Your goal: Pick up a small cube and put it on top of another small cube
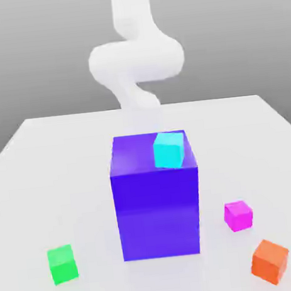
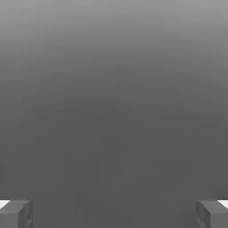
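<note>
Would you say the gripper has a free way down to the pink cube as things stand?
Probably yes. The pink cube sits alone on the table, apart from the blue block and orange cube, nothing on top. The gripper is open and empty.

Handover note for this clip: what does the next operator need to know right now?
Pincer: open, nothing between its fingers, and no cube in the hand view.
Magenta cube: on the table, on the exterior view's right of the big blue-purple block, apart from it.
Green cube: on the table on the exterior view's left of the block.
Cyan cube sits on top of the block; orange cube lies near the magenta one.
Done: nothing yet.
Left: grasp the magenta cube, lift it, set it on the green cube.
</note>
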You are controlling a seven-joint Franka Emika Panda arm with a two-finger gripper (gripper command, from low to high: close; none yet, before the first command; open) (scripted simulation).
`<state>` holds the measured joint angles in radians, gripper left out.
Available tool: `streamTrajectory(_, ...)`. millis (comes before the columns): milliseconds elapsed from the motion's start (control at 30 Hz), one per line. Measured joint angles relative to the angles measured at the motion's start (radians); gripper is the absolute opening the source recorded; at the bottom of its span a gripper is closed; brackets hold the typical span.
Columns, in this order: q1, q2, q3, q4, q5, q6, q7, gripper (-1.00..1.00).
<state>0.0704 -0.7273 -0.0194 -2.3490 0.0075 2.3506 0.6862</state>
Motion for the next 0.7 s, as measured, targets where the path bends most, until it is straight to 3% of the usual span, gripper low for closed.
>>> streamTrajectory(367, 0.293, 0.324, -0.057, -0.217, 0.041, 0.224, -0.510, 0.00)
streamTrajectory(700, 0.486, 0.612, -0.034, -0.412, 0.057, 0.425, -0.951, 0.00)
